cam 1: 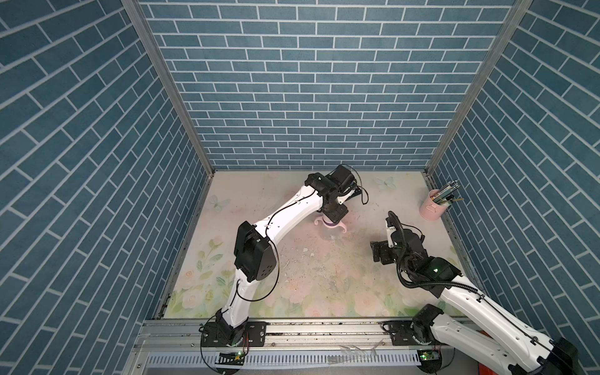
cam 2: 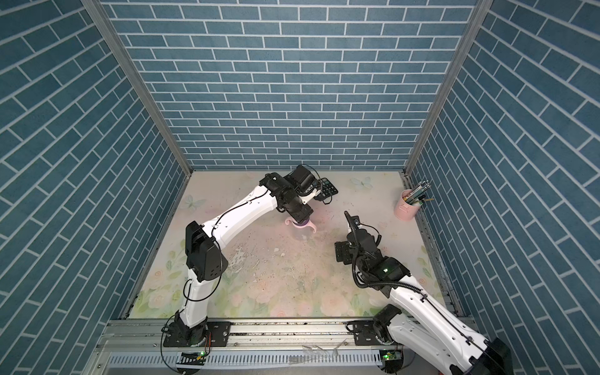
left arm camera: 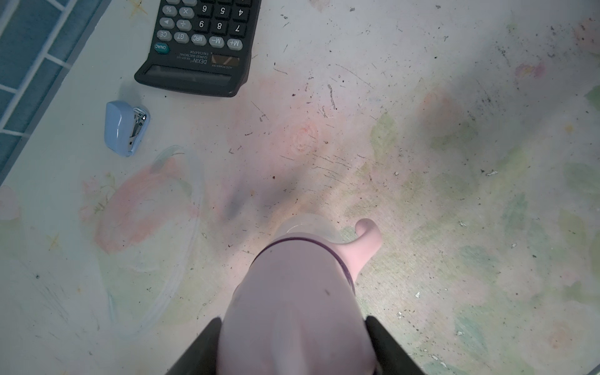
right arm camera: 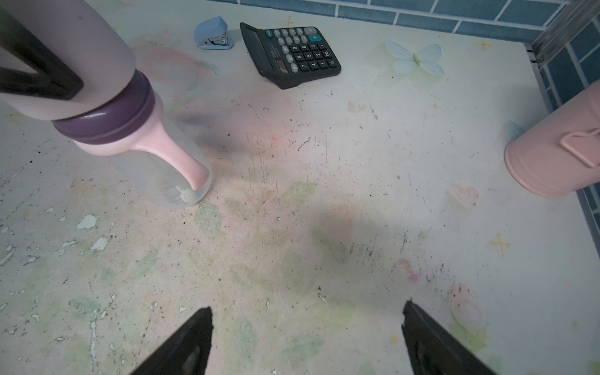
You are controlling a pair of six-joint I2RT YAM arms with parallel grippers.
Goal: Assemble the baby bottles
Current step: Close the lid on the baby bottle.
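Observation:
The baby bottle (right arm camera: 162,175) stands upright on the mat, mid-table toward the back. Its clear body carries the pink ring with curved handles (right arm camera: 107,147), the purple collar (right arm camera: 107,120) and the pink dome cap (right arm camera: 81,48) on top. My left gripper (left arm camera: 292,319) comes down from above and is opening around the cap (left arm camera: 292,292), one black finger on each side. In both top views the left wrist hides most of the bottle, and only its handles (cam 1: 331,225) (cam 2: 300,225) show. My right gripper (right arm camera: 306,306) hangs open and empty over bare mat, to the right of the bottle.
A black calculator (right arm camera: 292,55) and a small blue stapler (right arm camera: 214,34) lie near the back wall behind the bottle. A pink cup of pens (cam 1: 433,204) stands at the right wall. Blue brick walls close three sides.

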